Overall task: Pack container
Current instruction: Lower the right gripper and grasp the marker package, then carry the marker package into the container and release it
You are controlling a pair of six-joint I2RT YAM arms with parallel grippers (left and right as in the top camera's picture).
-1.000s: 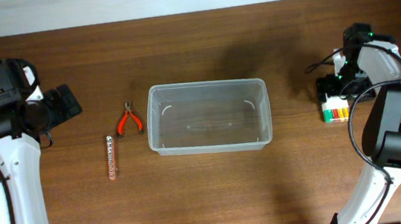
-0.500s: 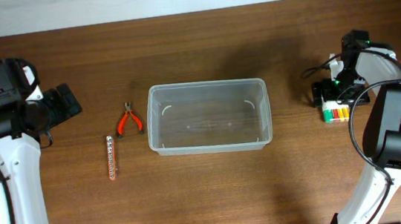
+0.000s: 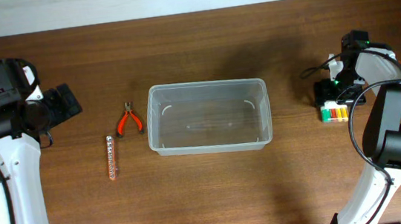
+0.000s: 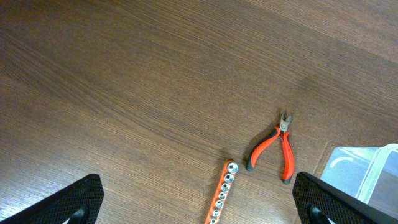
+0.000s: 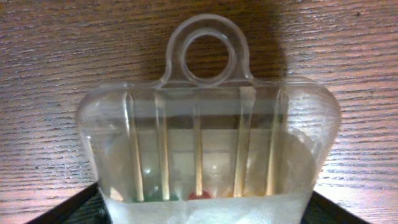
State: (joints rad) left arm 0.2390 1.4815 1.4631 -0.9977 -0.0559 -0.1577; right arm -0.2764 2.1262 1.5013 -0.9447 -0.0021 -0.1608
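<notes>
The clear plastic container [image 3: 205,86] stands empty at the table's middle; its corner shows in the left wrist view [image 4: 367,168]. My right gripper [image 3: 331,94] is open, its jaws either side of a small clear pack [image 3: 335,111] with green, red and yellow pieces inside. In the right wrist view the pack [image 5: 205,143], with a hanging loop, fills the gap of the gripper [image 5: 202,211]. My left gripper [image 3: 65,104] is open and empty, held above the table at the far left; it also shows in the left wrist view [image 4: 198,202].
Orange-handled pliers [image 3: 128,119] and an orange socket rail [image 3: 110,157] lie left of the container. Both show in the left wrist view, the pliers [image 4: 273,148] and the rail [image 4: 221,196]. The table's far edge meets a white wall.
My right gripper has come down a little and settled over the small clear pack. The left arm has not moved.
</notes>
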